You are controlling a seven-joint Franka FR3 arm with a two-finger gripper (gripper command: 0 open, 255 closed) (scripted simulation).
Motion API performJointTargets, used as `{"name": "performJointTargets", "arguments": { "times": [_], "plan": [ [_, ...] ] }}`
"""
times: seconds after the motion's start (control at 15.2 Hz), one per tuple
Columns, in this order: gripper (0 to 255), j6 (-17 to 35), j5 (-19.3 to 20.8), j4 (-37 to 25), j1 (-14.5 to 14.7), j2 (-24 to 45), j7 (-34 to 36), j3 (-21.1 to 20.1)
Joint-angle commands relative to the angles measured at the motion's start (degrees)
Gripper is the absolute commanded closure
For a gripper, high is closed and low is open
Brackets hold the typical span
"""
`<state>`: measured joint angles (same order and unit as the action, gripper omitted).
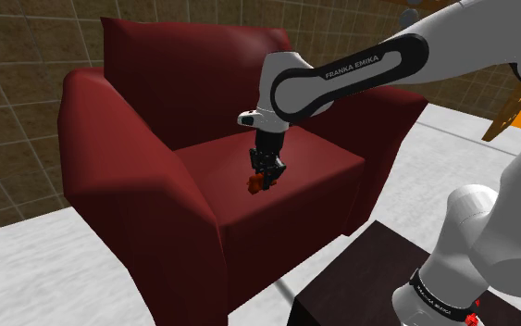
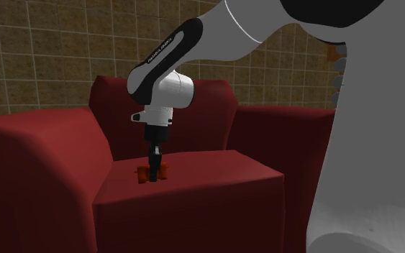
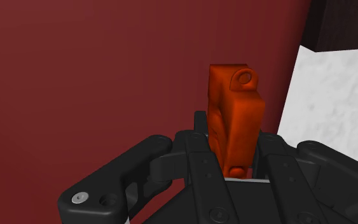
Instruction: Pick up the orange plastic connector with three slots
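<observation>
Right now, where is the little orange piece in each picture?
Shoulder view: connector near the middle, at the gripper tip, over the armchair.
Second exterior view: left of the middle, low over the cushion.
Wrist view: clasped in the gripper.
Shared landmark: the red armchair.

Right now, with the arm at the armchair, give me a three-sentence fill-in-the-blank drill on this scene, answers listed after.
1. The black gripper is shut on an ____ connector.
2. It works over the red armchair's ____, not its arms or backrest.
3. The wall behind the armchair is covered in brown ____.

Missing words: orange; seat; tiles.
</observation>
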<state>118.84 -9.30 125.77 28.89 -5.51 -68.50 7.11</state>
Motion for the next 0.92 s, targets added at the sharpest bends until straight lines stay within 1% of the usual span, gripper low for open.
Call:
{"name": "performJointTargets", "arguments": {
  "times": [0.0,0.13,0.86],
  "plan": [
    [255,0.01,-0.01,0.02,0.01,0.03,0.00,-0.02],
    [255,-0.02,0.00,0.04,0.03,-0.02,0.04,-0.03],
    [255,-8.30,0.92,-5.86,-0.07,-2.53,1.56,-0.06]
  ]
}}
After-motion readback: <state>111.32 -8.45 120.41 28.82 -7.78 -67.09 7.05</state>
